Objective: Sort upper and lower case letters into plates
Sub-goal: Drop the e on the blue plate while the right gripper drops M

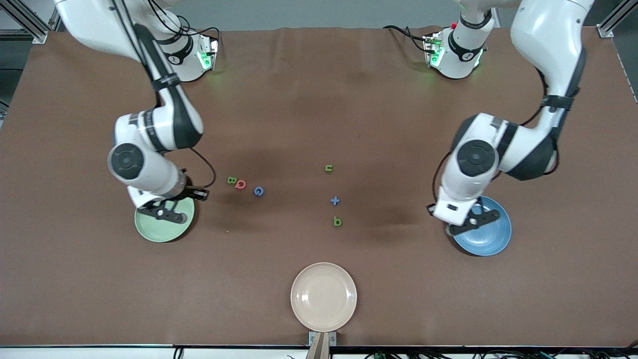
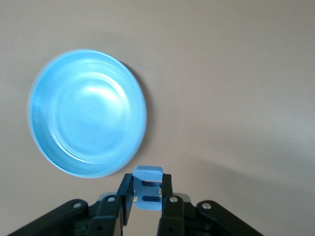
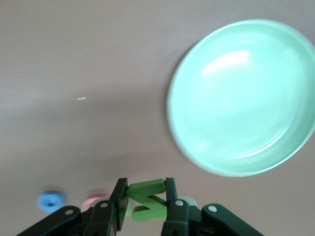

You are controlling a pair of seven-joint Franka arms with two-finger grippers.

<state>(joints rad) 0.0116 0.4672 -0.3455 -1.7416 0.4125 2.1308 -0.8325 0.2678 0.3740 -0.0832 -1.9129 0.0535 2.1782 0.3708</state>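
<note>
Nearest my front camera sits a cream plate (image 1: 323, 296), bare, at the surface's (image 1: 319, 99) front edge, midway between the two arms' ends

Letters loose on the brown surface, mid-field:
- green b (image 1: 337, 222), closest to the camera of the loose ones
- blue t (image 1: 335, 201) just farther from the camera than the b
- green n (image 1: 328, 168) farther still; these three make a rough column, apart from each other
- toward the right arm's end: blue G (image 1: 258, 191), red Q (image 1: 240, 185), green B (image 1: 232, 180) in a short slanted row; Q and B touching, G just beside them

Right hand (image 3: 146, 200): up in the air, over the rim of the pale green plate (image 1: 164, 230) on the side toward the loose capitals. From the right wrist view I see its fingers (image 3: 119, 196) clamped on a green N (image 3: 146, 199), held on edge between the pads. Green plate looks bare in that view

Left hand (image 2: 146, 192): up in the air over the edge of the blue plate (image 1: 491, 239). Left wrist view shows its fingers (image 2: 167, 196) clamped on a blue m (image 2: 147, 189), pale blue, upright between the pads. Blue plate looks bare inside

Both plates lie at about the same depth, one at each arm's end, well apart
</note>
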